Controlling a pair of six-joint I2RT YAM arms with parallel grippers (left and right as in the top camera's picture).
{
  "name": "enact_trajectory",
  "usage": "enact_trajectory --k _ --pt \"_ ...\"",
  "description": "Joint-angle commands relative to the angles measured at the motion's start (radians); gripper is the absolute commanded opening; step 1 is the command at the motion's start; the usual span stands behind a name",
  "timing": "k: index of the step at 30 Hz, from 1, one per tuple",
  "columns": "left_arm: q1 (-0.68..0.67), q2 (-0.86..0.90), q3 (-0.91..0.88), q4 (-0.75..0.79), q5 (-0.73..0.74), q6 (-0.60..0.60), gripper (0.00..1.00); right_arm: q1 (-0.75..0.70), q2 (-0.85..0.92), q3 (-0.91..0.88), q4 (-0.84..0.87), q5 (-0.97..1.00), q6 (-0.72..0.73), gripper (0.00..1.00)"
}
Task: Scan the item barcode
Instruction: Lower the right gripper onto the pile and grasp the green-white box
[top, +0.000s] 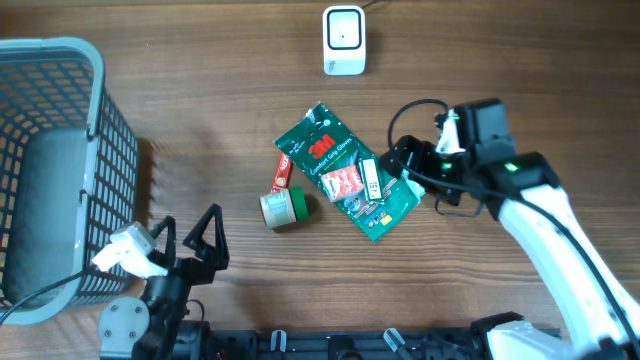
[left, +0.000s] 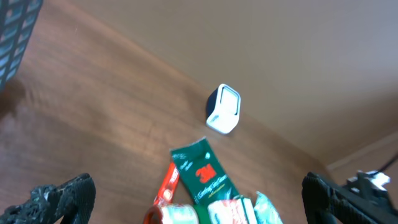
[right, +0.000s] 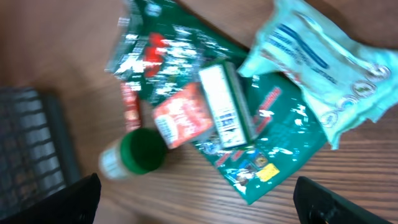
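My right claw (top: 402, 166) hangs spread wide and holds nothing, just beside the right edge of the green packet (top: 330, 160). The small white box (right: 227, 109) lies on that packet with its barcode facing up, between my fingertips' reach. A pale bag (right: 323, 68) lies against the packet's right edge. My left claw (top: 190, 235) is open too, near the basket (top: 95, 90) and well apart from the pile. Bare table (top: 200, 100) runs from the packet up to the white scanner (top: 343, 40).
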Motion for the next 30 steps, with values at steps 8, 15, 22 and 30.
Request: enact_trajectory --k 8,15,22,30 --pt "0.006 0.0 -0.006 -0.077 0.005 -0.003 1.0 0.113 0.215 0.005 0.126 0.046 0.034 0.89" --pt "0.006 0.0 -0.006 -0.147 0.005 -0.003 1.0 0.169 0.222 0.002 0.192 0.305 -0.002 0.89" --pt "0.006 0.0 -0.006 -0.266 0.005 -0.003 1.0 0.192 0.309 -0.025 0.188 0.298 0.113 0.7" --pt "0.006 0.0 -0.006 -0.312 0.005 -0.003 1.0 0.197 0.396 -0.019 0.204 0.065 0.16 0.29"
